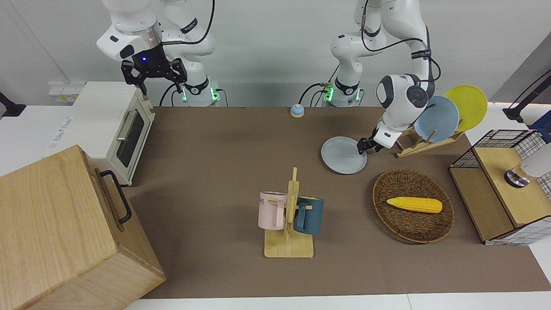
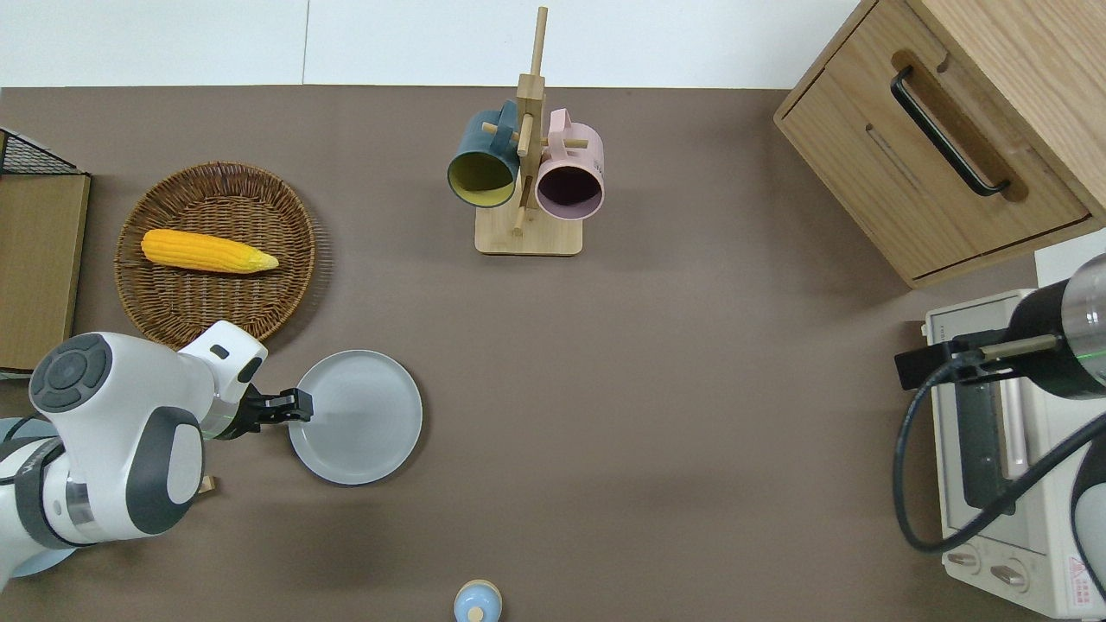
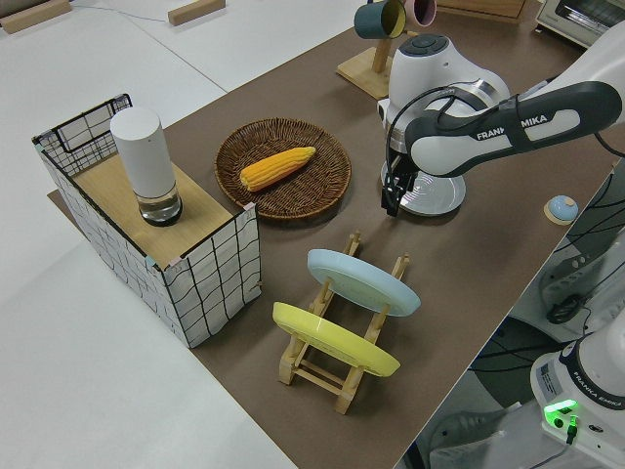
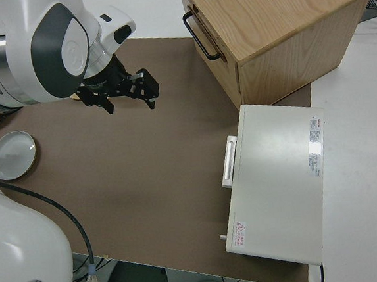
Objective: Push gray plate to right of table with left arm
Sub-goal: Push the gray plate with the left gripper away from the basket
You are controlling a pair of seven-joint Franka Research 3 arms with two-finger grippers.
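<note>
The gray plate (image 1: 342,156) (image 2: 363,423) lies flat on the brown table (image 1: 215,142), on the half toward the left arm's end. My left gripper (image 1: 360,148) (image 2: 298,404) is low at the table, mostly open and empty. Its tip is at the plate's rim on the side toward the left arm's end, as the left side view (image 3: 391,195) also shows. The plate shows small in the right side view (image 4: 11,156). My right gripper (image 1: 154,79) (image 4: 122,97) is open and parked.
A wicker basket (image 1: 387,189) with a corn cob (image 1: 414,204) lies farther from the robots than the plate. A wooden rack holds a blue plate (image 1: 439,118) and a yellow plate (image 1: 467,105). A mug tree (image 1: 290,215) stands mid-table. A toaster oven (image 1: 112,125) and wooden cabinet (image 1: 64,232) fill the right arm's end.
</note>
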